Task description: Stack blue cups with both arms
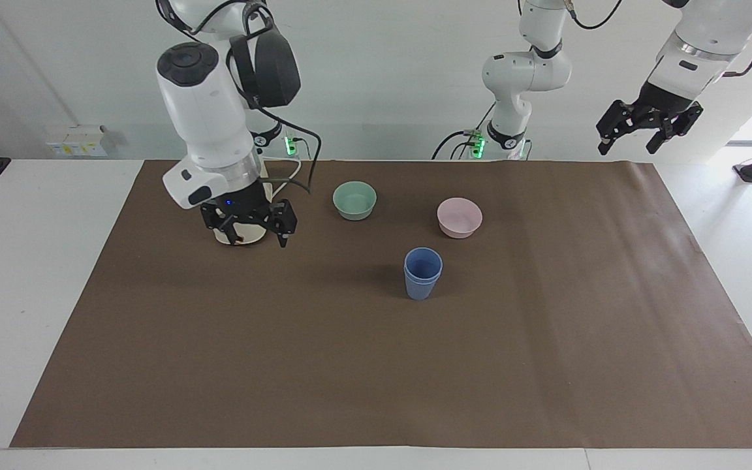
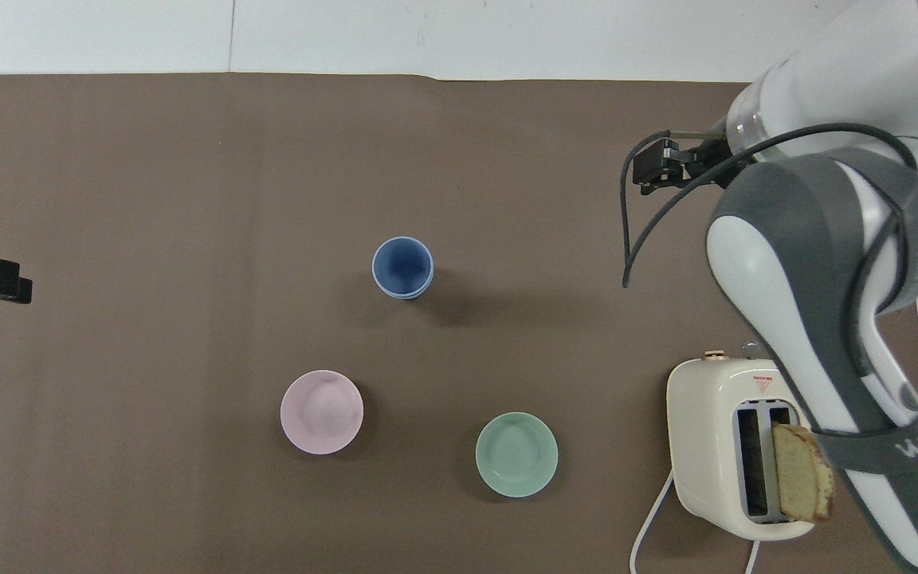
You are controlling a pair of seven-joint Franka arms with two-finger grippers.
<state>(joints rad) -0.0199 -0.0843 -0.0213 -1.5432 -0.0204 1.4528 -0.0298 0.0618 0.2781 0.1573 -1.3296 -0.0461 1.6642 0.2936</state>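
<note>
The cups (image 1: 422, 273) are seen nested, one inside the other, upright on the mat (image 1: 546, 365) near mid-table, just farther from the robots than the pink bowl (image 1: 459, 217) and the green bowl (image 1: 354, 200). A double rim line is visible on the stack in both views, so the stacking is judged done; nothing is touching it.

Step in hand is judged to be retreat to rest. To be done well: the right arm should be kept high and swung clear of the toaster (image 2: 734, 446) and its bread slice (image 2: 802, 472), with no pass back over the stack, since a light nested pair could be tipped by a brush from the cable or fingers.

The right gripper (image 1: 250, 225) is held high over the mat at the right arm's end of the table, in front of the toaster as seen in the facing view, wrist pointing straight down, fingers spread wide and empty. Its forearm is held near vertical, elbow folded up high.

The left gripper (image 1: 648, 126) is raised well above the table edge at the left arm's end, pointing straight down, fingers wide, nothing held; this arm is waiting.
</note>
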